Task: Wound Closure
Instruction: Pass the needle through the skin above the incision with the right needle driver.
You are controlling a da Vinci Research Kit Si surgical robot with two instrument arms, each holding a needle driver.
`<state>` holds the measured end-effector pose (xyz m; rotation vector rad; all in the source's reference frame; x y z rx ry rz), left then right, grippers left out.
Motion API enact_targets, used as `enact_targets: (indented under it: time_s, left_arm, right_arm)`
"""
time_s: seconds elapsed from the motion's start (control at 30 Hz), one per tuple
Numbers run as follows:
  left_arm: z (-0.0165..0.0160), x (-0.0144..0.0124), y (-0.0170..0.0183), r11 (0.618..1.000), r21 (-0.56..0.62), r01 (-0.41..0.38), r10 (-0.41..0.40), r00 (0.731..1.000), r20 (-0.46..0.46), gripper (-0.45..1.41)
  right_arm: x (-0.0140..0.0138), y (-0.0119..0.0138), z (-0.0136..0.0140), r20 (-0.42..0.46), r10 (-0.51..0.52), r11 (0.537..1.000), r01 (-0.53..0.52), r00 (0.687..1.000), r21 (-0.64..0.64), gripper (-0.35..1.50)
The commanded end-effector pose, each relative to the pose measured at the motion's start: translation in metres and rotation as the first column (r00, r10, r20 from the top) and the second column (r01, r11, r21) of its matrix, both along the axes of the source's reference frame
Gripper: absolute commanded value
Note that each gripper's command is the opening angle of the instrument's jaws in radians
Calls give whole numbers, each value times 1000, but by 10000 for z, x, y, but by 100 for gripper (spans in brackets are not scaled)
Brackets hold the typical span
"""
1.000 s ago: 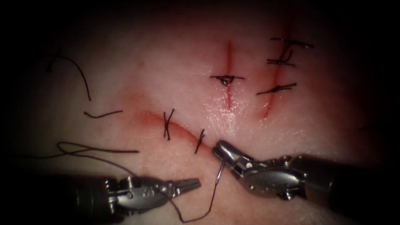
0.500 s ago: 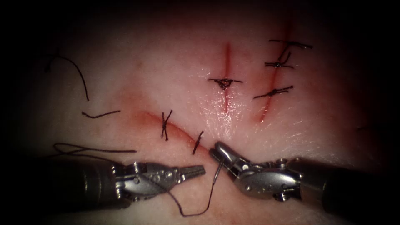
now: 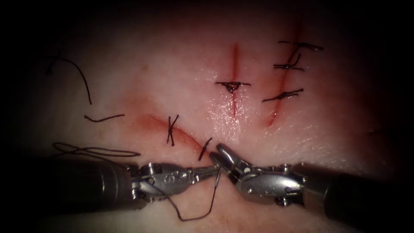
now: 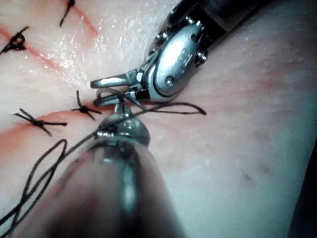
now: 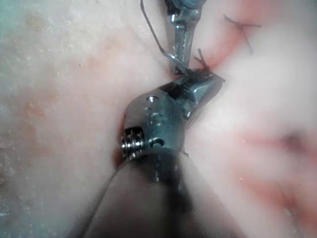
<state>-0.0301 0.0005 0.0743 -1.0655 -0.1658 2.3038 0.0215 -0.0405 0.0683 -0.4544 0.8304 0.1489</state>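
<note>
We see the right tool coming in from the right along the lower edge of the tissue, its jaws slightly parted around the curved needle near one end of its curve, just below the lower end of the curved cut. The needle hangs down from those jaws, clear of the tissue as far as we can tell, and the thread leaves its lower end, loops down and to the left, then runs up across the body of the left tool. That tool lies almost level from the left, with its tip right at the needle, just beside the right tool's jaws; its jaws look nearly closed, but we cannot tell whether they grip the needle or only touch it. In the left wrist view the right tool shows its two jaws slightly parted around the needle, with the left tool's tip directly under them and the thread sweeping past. The curved cut carries two stitches on its left stretch, and two further cuts higher up on the right bear knotted stitches. Loose cut ends of thread lie on the tissue to the left, well apart from both tools.
</note>
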Motion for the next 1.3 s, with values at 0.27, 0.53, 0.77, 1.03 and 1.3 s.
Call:
enact_targets:
  time_s: [0.27, 0.53, 0.77, 1.03, 1.3]
  left_arm:
    - [16, -3, -11, 999, 11, -31, 31, 999, -13, -45]
    - [22, -2, -14, 999, 11, -37, 38, 999, -19, -45]
    - [22, 0, -18, 999, 10, -41, 41, 999, -20, -45]
    - [24, 1, -24, 999, 11, -48, 48, 999, -25, -45]
    - [25, 2, -28, 999, 11, -53, 53, 998, -21, -45]
  right_arm:
    - [-5, -3, 2, 9, 35, 999, -35, 999, 7, -35]
    - [-19, 6, -14, 29, 93, 996, -93, 995, -5, -35]
    - [-16, 13, -23, 19, 104, 994, -103, 994, -24, -35]
    - [-12, 39, -43, -116, 106, 991, -95, 988, 92, 141]
    - [-23, 82, -90, -180, 26, 985, 5, 983, 171, 133]
